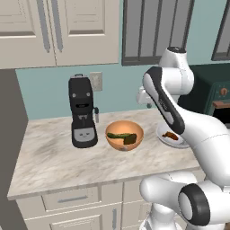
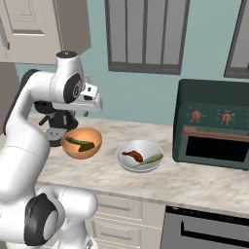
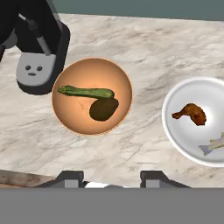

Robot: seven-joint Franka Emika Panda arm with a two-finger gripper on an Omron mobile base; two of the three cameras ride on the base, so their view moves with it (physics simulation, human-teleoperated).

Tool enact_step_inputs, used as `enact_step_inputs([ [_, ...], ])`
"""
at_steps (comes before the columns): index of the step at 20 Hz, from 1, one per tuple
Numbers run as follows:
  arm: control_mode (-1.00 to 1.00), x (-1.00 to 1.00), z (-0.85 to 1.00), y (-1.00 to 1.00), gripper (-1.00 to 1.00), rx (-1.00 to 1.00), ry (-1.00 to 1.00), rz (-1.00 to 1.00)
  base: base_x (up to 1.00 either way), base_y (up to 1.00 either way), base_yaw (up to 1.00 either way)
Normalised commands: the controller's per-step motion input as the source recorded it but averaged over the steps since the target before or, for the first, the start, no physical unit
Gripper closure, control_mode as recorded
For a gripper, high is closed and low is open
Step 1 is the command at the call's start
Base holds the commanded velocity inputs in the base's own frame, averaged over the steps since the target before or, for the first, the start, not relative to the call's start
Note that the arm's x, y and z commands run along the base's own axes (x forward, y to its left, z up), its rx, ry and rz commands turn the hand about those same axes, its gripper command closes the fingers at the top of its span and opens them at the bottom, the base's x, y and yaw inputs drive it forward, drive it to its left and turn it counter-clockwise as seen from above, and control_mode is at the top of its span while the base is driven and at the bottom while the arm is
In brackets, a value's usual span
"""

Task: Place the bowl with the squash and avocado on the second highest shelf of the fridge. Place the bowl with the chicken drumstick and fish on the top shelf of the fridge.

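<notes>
The hand [image 3: 112, 178], part open and empty, hangs above the orange bowl [image 3: 92, 96].

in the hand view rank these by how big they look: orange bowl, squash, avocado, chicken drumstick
Largest to smallest, as seen in the hand view:
1. orange bowl
2. squash, stretching across most of the bowl's inside
3. avocado and chicken drumstick: these look about alike, too close to rank.

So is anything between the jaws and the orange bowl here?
Nothing visible. In the hand view the gripper looks down on the orange bowl over bare counter. The coffee machine and white bowl flank it, apart.
</notes>
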Motion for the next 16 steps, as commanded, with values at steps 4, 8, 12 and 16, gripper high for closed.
enact_step_inputs([
  [4,-1.00,-0.01,-0.11,-0.13,-1.00,0.05,0.03,-0.06,0.00,0.00,0.00],
  [8,-1.00,-0.04,-0.83,-0.04,-1.00,0.04,0.11,-0.19,0.00,0.00,0.00],
  [12,-1.00,0.00,-1.00,0.02,-1.00,0.07,0.14,-0.25,0.00,0.00,0.00],
  [16,-1.00,0.12,-1.00,0.09,-1.00,0.10,0.08,-0.26,0.00,0.00,0.00],
])
